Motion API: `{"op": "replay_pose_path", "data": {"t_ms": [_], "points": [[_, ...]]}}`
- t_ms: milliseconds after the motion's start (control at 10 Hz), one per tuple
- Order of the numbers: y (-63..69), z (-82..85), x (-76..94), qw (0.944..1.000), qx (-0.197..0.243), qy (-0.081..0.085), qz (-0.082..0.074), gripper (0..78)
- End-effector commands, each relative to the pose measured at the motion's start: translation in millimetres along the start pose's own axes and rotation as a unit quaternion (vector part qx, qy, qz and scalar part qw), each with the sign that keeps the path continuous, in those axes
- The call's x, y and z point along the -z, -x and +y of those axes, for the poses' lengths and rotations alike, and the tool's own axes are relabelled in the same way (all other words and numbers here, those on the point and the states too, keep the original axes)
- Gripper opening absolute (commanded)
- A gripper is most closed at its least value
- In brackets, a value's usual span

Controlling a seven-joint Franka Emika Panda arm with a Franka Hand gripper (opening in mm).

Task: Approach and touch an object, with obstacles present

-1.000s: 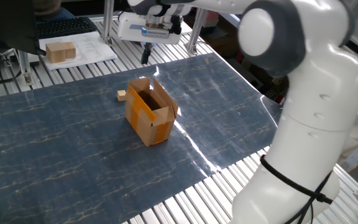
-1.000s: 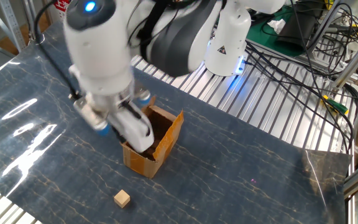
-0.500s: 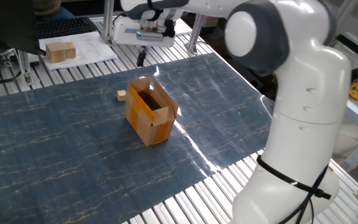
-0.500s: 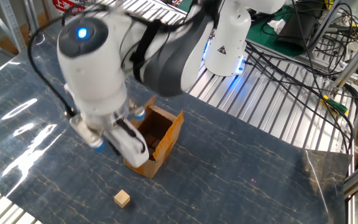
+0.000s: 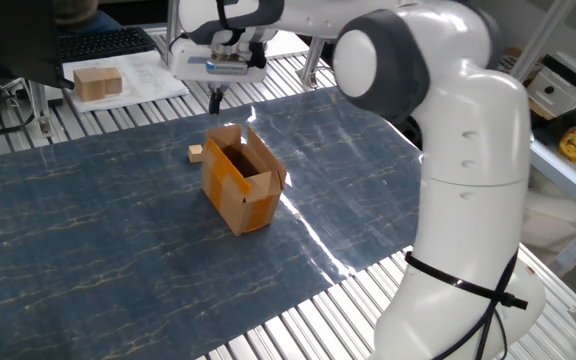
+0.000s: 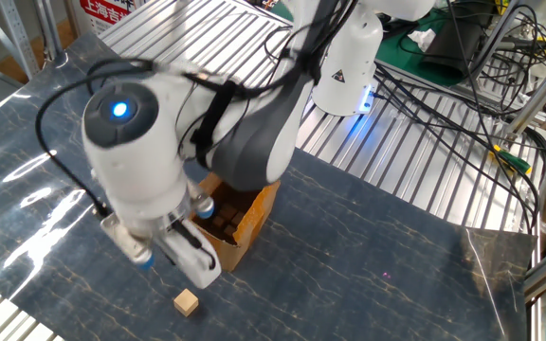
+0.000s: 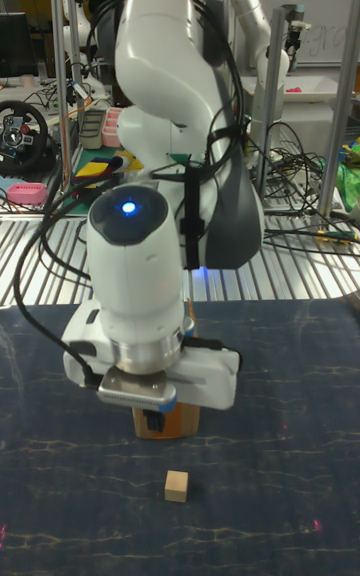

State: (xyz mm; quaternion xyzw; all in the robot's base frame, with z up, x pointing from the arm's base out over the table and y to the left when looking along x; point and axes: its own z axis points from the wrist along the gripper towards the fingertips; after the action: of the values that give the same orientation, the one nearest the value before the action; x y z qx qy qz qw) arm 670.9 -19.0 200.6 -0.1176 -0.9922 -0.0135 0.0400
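The object, a tiny light tan wooden cube (image 5: 196,153) (image 6: 187,303) (image 7: 176,485), lies on the blue mat just beside the obstacle. That obstacle is an orange-brown cardboard box (image 5: 241,181) (image 6: 247,214) (image 7: 181,423) with open top flaps and a dark inside. My gripper (image 5: 215,100) hangs in the air beyond the box, up and to the right of the cube and touching neither. Its dark fingers read as one narrow tip, shut and empty. The other fixed view and the tall fixed view show my white hand covering much of the box, with the dark fingertips showing below the hand in the tall view.
A larger tan block (image 5: 96,83) rests on white paper at the back left, near a keyboard (image 5: 103,42). The blue mat (image 5: 88,250) lies on a slatted metal table (image 5: 298,320). My arm's white body (image 5: 468,200) stands at the right, and cables (image 6: 463,85) trail behind.
My gripper has moved left along the far side of the box, towards the cube's side. The other fixed view shows the hand closer to the cube. Box and cube have not moved.
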Motion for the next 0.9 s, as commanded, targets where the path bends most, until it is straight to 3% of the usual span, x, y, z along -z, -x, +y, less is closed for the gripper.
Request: {"op": "replay_pose_path", "data": {"t_ms": [100, 400, 900], "points": [[23.6, -3.0, -29.1, 0.9997, 0.019, -0.005, 0.013, 0.0], [26.2, -2.5, -47.1, 0.9996, 0.027, -0.006, 0.01, 0.0], [21.3, -4.1, -55.9, 0.9991, 0.041, -0.006, 0.002, 0.0]]}}
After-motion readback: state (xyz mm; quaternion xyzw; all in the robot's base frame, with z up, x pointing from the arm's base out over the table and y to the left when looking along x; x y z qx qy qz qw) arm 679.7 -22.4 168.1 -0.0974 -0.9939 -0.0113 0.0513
